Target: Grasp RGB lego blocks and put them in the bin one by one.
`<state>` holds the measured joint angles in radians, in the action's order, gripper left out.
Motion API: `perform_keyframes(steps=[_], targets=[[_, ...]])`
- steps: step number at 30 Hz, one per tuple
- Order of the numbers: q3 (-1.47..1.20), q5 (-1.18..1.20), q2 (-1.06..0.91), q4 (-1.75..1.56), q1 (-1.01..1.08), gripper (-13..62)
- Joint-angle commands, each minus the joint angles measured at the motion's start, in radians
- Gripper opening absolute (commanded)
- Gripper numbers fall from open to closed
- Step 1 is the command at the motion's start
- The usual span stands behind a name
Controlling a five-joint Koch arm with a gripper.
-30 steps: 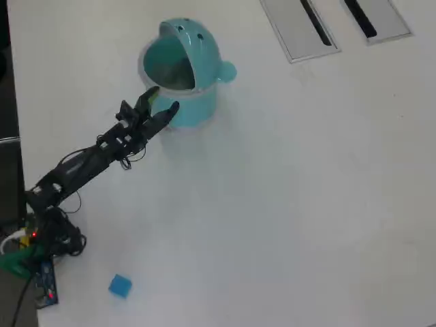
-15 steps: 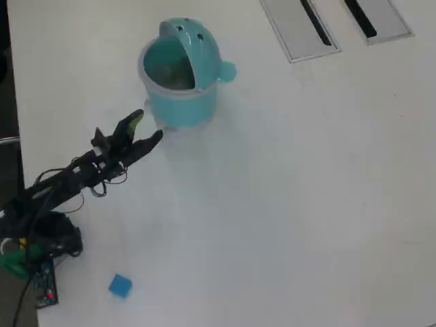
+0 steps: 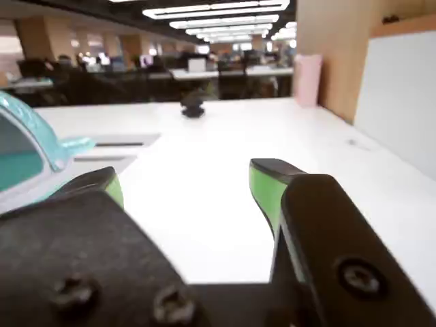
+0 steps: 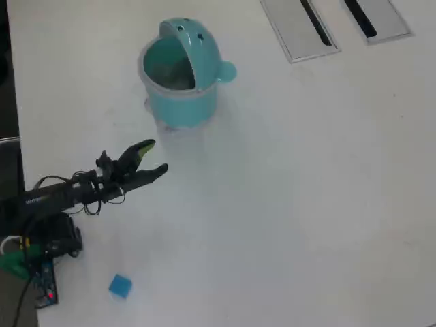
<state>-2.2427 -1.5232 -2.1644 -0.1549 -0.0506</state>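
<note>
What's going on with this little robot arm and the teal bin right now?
A small arm is working on a white table. Its gripper is open and empty, hanging over bare tabletop a little way from the round teal bin, whose domed lid stands open. A blue lego block lies on the table near the arm's base, not yet picked up.

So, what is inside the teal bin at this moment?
In the overhead view the bin stands with its lid tipped back, so the mouth is open. The inside looks dim and greyish; no block can be made out. The near wall hides part of the bottom.
</note>
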Motion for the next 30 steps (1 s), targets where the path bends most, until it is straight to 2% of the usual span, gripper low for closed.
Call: perform_keyframes(steps=[1, 22, 30], targets=[[0.006, -0.005, -0.026, -0.132, 0.025, 34.9], [-0.308, -0.017, -0.072, -0.304, 0.331, 33.2], [-0.420, -0.020, -0.080, -0.288, 0.380, 33.1]])
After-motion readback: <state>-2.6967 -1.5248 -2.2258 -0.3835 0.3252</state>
